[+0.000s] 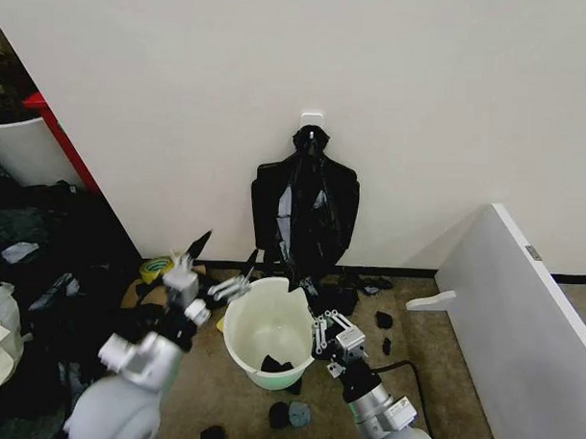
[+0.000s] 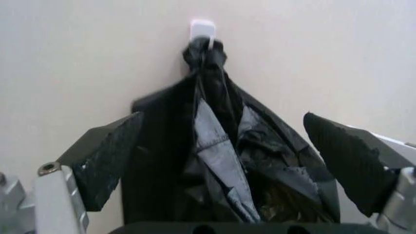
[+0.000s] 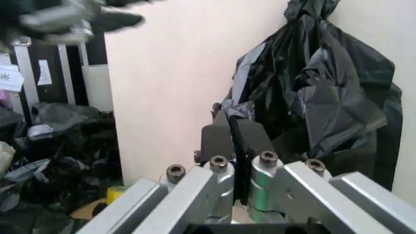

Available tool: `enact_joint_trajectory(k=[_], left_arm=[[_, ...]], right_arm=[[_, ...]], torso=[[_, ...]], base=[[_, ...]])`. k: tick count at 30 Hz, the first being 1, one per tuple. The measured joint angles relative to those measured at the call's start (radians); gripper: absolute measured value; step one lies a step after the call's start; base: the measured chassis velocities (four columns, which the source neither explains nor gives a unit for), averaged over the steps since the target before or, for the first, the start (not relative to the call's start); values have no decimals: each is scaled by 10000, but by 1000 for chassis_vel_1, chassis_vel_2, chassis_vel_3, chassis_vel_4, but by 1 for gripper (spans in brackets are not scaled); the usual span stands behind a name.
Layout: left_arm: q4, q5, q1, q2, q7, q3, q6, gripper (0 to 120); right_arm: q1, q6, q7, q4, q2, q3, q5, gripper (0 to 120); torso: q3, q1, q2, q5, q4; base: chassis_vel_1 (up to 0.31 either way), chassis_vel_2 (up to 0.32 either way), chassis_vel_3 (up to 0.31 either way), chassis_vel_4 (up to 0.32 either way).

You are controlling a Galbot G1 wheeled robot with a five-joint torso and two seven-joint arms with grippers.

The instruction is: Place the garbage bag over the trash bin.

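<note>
Smooth white plastic trash bin (image 1: 260, 329); glossy crinkled bag bundle (image 1: 304, 215).

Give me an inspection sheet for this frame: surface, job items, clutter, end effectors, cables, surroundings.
Surface: tan floor, littered.
Job's things: white trash bin unlined, a black scrap inside; bundle of black bags hangs on a wall hook.
Clutter: black scraps around the bin.
End effectors: left end effector open, by the bin's rim, facing the bundle; right end effector shut, at the opposite rim.
Cables: black cable behind the right arm.
Surroundings: white wall, white panel, red-edged tub.
</note>
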Motion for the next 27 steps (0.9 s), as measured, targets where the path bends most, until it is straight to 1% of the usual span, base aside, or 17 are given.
enact_joint_trajectory(k=[1,2,3,5,9,10,12,14,16,17,23,24,25,27], left_arm=[[142,-196,-318,54,-81,205,137,97],[142,-196,-318,54,-81,205,137,97],[344,-307,-666,84,-149,462,227,97],[755,-402,-1311,78,-342,1065,409,97],[1470,-561,-2397,-86,-581,2093,586,97],[1470,-561,-2397,-86,-581,2093,586,97],[1766,-705,-2945,-181,-721,2533,663,96],[2050,-772,-3474,-344,-859,2894,745,94],[2193,-820,-3766,-576,-1069,3072,864,90],[2193,-820,-3766,-576,-1069,3072,864,90],[2316,-1050,-3907,-850,-1749,3218,1374,65],[2336,-1050,-3933,-869,-1844,3219,1477,61],[2336,-1050,-3933,-869,-1844,3219,1477,61],[2372,-1052,-4009,-893,-1970,3219,1631,53]], right_arm=[[48,-18,-1,0,22,-24,-5,0],[48,-18,-1,0,22,-24,-5,0],[81,-29,-4,0,52,-44,-18,0],[80,-45,-9,-1,99,-45,-33,0],[76,-58,-18,4,134,29,-29,0],[76,-58,-18,4,134,29,-29,0],[78,-64,-18,18,136,59,-4,0],[44,-63,-18,18,155,92,1,0],[-32,-46,-18,7,201,101,-2,0],[-32,-46,-18,7,201,101,-2,0],[-109,-25,-24,31,198,144,-7,0],[-107,-29,-24,51,184,154,2,0],[-107,-29,-24,51,184,154,2,0],[-104,-44,-23,76,164,161,13,0]], torso=[[0,0,0,-2,5],[0,0,0,-2,5],[0,-1,0,2,10],[0,0,0,-5,7],[0,0,0,0,6],[0,0,0,0,6],[0,-1,0,1,8],[0,-1,0,0,4],[0,-1,0,1,2],[0,-1,0,1,2],[-1,-1,0,1,7],[-1,-1,0,1,7],[-1,-1,0,1,7],[-1,-1,0,0,7]], base=[[0,0,0,0],[0,0,0,0],[0,0,0,0],[0,0,0,0],[0,0,0,0],[0,0,0,0],[0,0,0,0],[0,0,0,0],[0,0,0,0],[0,0,0,0],[0,0,0,0],[0,0,0,0],[0,0,0,0],[0,0,0,0]])
